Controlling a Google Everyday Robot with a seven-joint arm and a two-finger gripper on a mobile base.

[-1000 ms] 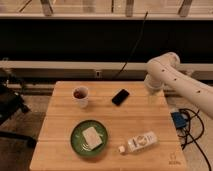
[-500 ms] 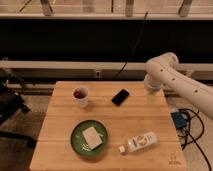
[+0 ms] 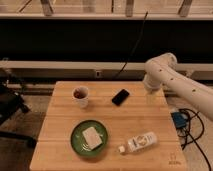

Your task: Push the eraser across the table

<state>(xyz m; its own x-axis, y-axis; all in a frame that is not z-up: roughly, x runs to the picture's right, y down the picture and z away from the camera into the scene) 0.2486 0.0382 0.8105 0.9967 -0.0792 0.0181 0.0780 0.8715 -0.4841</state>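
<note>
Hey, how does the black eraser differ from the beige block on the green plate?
The eraser is black and oblong; the beige block is pale and also oblong. The eraser lies bare on the table, turned diagonally; the beige block rests on the green plate. The eraser sits nearer the far edge, the beige block nearer the front. Both lie flat. The pincer hangs at the table's far right edge, apart from both.

table (image 3: 142, 117): pale wood planks, matt;
eraser (image 3: 120, 96): black, smooth, faint sheen;
gripper (image 3: 151, 89): above table's far right edge, smooth white casing;
plate (image 3: 73, 138): green, glossy;
bottle (image 3: 140, 142): white plastic
</note>
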